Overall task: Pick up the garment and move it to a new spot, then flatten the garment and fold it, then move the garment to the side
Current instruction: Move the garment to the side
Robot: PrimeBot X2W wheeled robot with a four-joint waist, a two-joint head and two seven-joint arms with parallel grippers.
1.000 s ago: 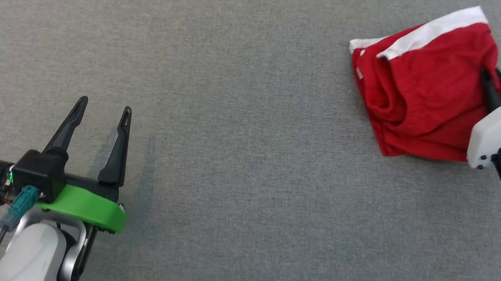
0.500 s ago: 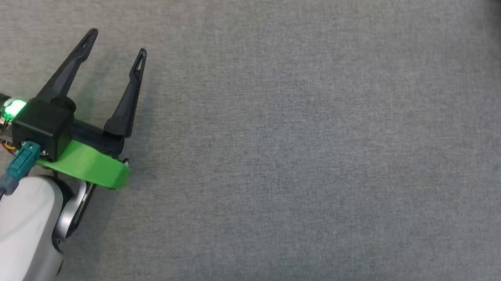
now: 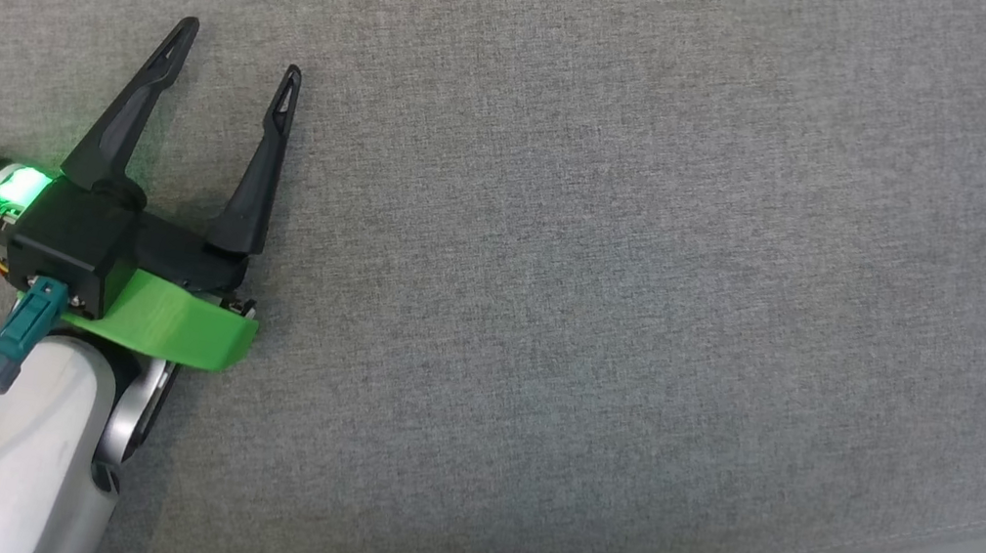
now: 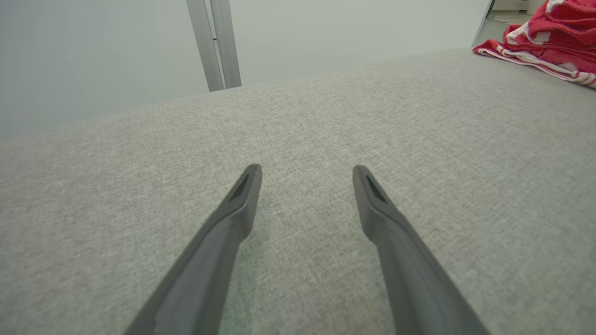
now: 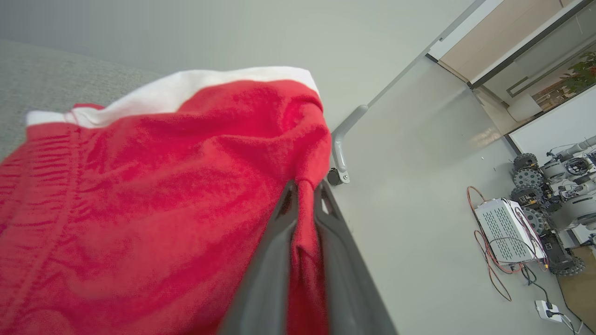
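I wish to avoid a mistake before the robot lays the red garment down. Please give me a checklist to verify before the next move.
1. Right gripper shut on the red garment: ok, a fold is pinched between its fingers.
2. Left gripper open and holding nothing: ok.
3. Spot for laying down: ok, plain grey surface lies ahead of the left gripper.
4. Garment hanging free of the surface: cannot tell, its lower part is cut off in the right wrist view.
5. Striped red pile apart from the left gripper: ok, it lies far off near the surface's edge.

grey fabric surface [image 3: 601, 284]; white box [image 5: 507, 230] on floor [image 5: 409, 223]
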